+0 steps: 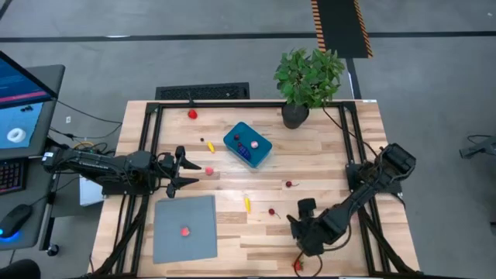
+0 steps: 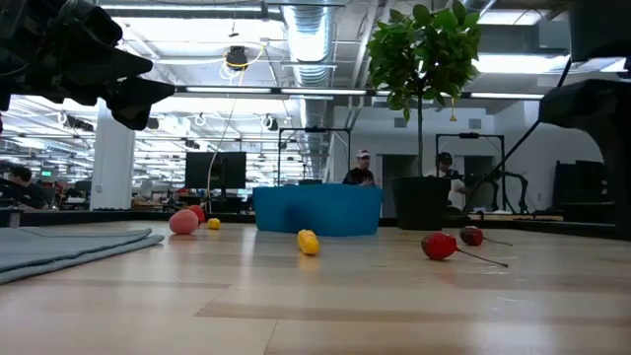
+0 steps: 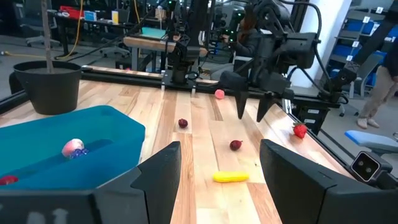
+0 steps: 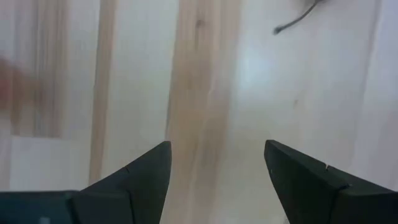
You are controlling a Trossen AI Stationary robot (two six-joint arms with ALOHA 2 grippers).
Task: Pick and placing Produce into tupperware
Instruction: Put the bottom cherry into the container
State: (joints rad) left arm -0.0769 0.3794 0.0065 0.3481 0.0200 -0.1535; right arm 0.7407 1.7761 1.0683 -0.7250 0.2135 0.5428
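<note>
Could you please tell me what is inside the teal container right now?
The tupperware holds a pink-white piece, a blue one and a red one.

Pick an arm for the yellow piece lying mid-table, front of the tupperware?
Right, probably. The right hand hangs open near the front edge, close to the yellow piece. The left hand, also open, sits farther back beside the pink piece, better suited to that one.

smooth pale wood table (image 1: 325,167), glossy teal plastic tupperware (image 1: 260,155), matt grey sheet (image 1: 198,221).
</note>
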